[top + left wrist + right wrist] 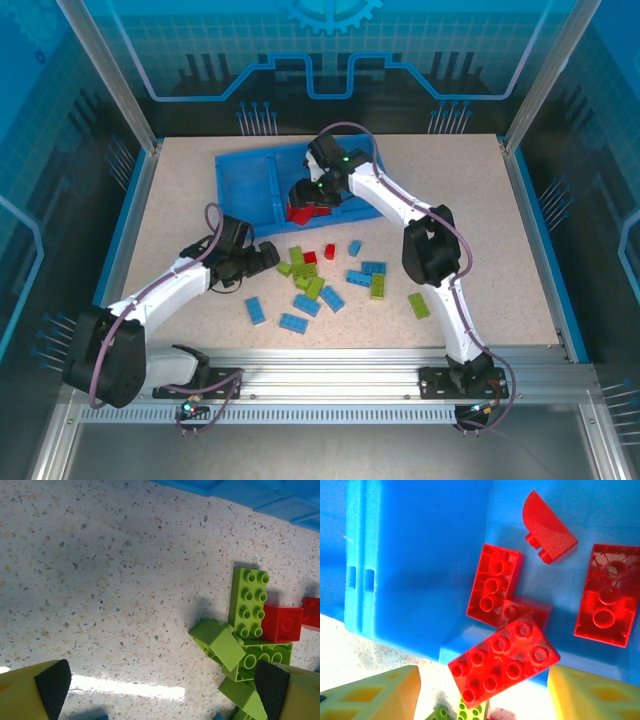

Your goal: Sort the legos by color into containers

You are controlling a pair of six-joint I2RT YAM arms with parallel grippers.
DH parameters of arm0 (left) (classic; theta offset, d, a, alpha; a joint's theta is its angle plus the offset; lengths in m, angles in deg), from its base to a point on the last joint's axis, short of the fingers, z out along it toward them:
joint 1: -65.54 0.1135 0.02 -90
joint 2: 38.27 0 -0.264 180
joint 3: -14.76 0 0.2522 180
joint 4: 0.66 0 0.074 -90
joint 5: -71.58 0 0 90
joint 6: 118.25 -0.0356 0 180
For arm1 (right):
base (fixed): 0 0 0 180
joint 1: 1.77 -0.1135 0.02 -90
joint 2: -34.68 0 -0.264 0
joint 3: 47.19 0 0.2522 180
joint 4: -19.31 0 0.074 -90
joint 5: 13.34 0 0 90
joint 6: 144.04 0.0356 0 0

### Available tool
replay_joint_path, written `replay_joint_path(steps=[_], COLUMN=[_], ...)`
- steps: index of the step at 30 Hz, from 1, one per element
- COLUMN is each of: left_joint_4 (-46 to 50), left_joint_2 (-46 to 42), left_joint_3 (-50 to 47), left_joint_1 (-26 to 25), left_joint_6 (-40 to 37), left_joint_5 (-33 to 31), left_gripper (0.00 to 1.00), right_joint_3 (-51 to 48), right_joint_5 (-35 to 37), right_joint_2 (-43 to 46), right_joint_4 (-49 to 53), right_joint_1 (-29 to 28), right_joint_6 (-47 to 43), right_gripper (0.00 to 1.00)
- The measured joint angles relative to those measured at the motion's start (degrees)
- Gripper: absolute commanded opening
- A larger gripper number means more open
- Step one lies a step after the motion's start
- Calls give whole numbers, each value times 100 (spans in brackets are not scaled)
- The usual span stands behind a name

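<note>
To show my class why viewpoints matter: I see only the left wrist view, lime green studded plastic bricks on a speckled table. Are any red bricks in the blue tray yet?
Observer: Yes, several red studded plastic bricks lie in one compartment of the shallow blue plastic tray.
Operator: Where is the right gripper?
Observer: The right gripper hangs above that compartment, fingers apart.
Operator: Any other colour unsorted?
Observer: Light blue studded plastic bricks lie loose on the table.

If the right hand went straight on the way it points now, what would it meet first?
Most likely the red eight-stud brick just ahead of the right hand, at the near wall of the blue tray; its depth is unclear.
</note>
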Motion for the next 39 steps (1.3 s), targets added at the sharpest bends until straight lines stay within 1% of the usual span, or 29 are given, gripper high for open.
replay_joint_path(steps=[4, 8, 12, 15, 18, 22, 29, 34, 37, 39], left_joint_4=[-13, -20, -70, -122, -186, -186, -205, -223, -229, -243], left_joint_2=[7, 26, 57, 105, 114, 116, 116, 116, 116, 118], left_joint_3=[-48, -59, -59, -63, -87, -118, -186, -240, -247, -247], left_joint_1=[0, 0, 0, 0, 0, 0, 0, 0, 0, 0], left_joint_6=[4, 7, 4, 7, 7, 7, 7, 7, 7, 7], left_joint_5=[9, 22, 22, 26, 48, 66, 66, 66, 66, 66], left_gripper=[99, 99, 99, 99, 99, 99, 99, 99, 99, 99], right_joint_3=[-741, -1801, -3016, -3467, -3604, -3556, -3095, -2841, -2684, -2573], right_joint_5=[243, 682, 929, 999, 1023, 1080, 1244, 1390, 1443, 1473], right_joint_2=[540, 1353, 2094, 2282, 2273, 2168, 1436, 1128, 997, 911], right_joint_4=[20, 70, -116, -190, -249, -293, -278, -129, -68, -31], right_joint_1=[-127, -282, -332, -345, -352, -387, -466, -466, -466, -466], right_joint_6=[-59, 138, 409, 581, 693, 763, 901, 988, 997, 1021], right_gripper=[67, 67, 68, 68, 68, 68, 65, 65, 61, 56])
